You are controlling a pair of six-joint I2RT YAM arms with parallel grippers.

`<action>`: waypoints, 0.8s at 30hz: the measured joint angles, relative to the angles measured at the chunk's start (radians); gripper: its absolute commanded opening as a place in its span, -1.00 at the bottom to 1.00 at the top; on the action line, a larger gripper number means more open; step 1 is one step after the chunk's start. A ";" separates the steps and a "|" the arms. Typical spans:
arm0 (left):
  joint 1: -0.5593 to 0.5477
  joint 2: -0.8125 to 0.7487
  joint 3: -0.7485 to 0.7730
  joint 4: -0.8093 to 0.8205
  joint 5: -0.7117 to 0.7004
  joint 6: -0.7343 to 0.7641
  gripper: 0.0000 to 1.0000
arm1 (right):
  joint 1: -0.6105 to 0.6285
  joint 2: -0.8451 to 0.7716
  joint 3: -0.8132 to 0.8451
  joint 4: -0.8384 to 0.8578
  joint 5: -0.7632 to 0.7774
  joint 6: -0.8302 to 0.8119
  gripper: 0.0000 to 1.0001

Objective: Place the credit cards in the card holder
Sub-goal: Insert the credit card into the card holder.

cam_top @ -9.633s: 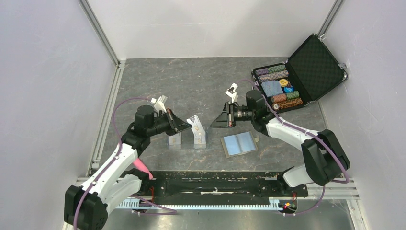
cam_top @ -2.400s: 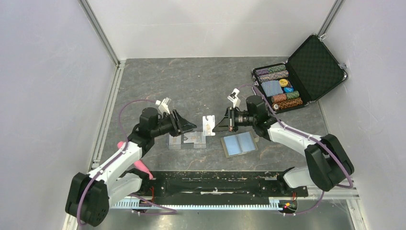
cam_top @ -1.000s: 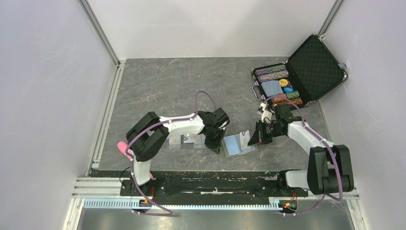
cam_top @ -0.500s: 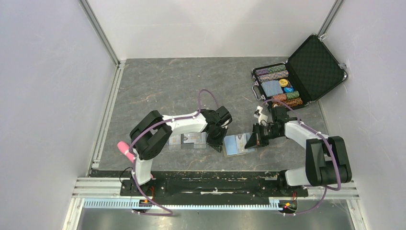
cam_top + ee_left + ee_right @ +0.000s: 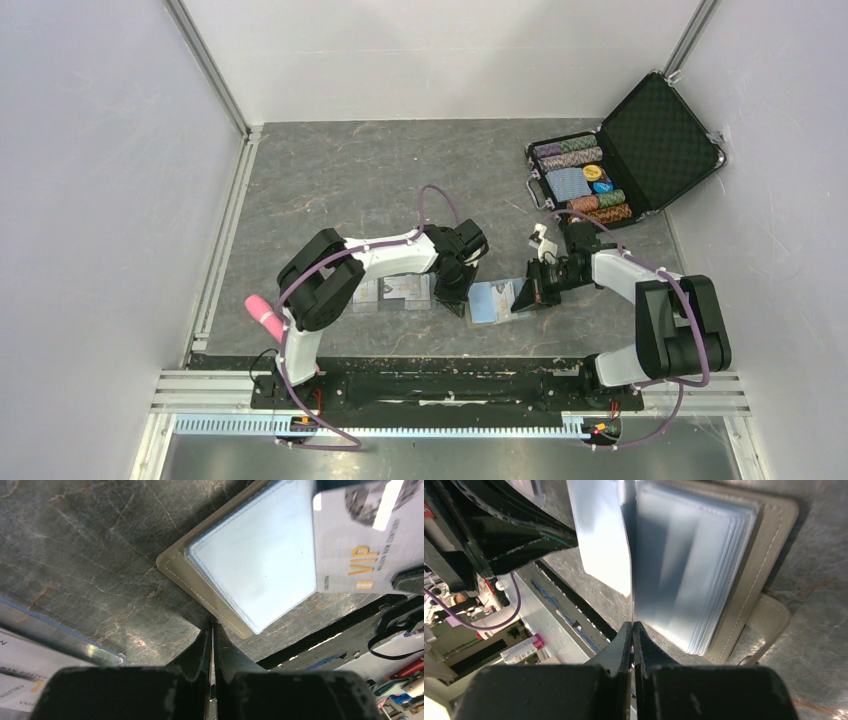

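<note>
The card holder (image 5: 487, 304) lies open on the table, its pale blue pockets (image 5: 250, 565) facing up. My right gripper (image 5: 521, 296) is shut on a credit card (image 5: 350, 540) marked VIP and holds it tilted over the holder's right half. In the right wrist view the card (image 5: 599, 530) stands edge-on beside the stacked pockets (image 5: 689, 570), above the right gripper (image 5: 631, 624). My left gripper (image 5: 212, 626) is shut and empty, its tips at the holder's left edge (image 5: 459, 298). A second credit card (image 5: 408, 290) lies in a clear case further left.
Two clear plastic cases (image 5: 366, 294) sit left of the holder, under the left forearm. An open black poker-chip case (image 5: 640, 140) stands at the back right. The holder's snap tab (image 5: 769, 625) sticks out on its right side. Grey walls close in the table.
My right gripper has carried the card to the right, over the holder. The left gripper has edged right, up to the holder's left edge.
</note>
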 measured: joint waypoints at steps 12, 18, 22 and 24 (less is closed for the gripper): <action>-0.003 0.017 0.026 -0.024 0.002 0.034 -0.85 | 0.001 0.001 0.089 0.000 0.066 0.021 -1.00; -0.004 0.019 0.029 -0.026 0.002 0.037 -0.85 | 0.001 0.005 0.058 0.014 0.046 0.025 -1.00; -0.004 0.020 0.030 -0.027 0.002 0.037 -0.85 | 0.001 0.026 0.034 0.031 0.011 0.039 -1.00; -0.004 0.021 0.030 -0.027 0.002 0.037 -0.85 | 0.001 0.037 0.030 0.040 -0.005 0.045 -1.00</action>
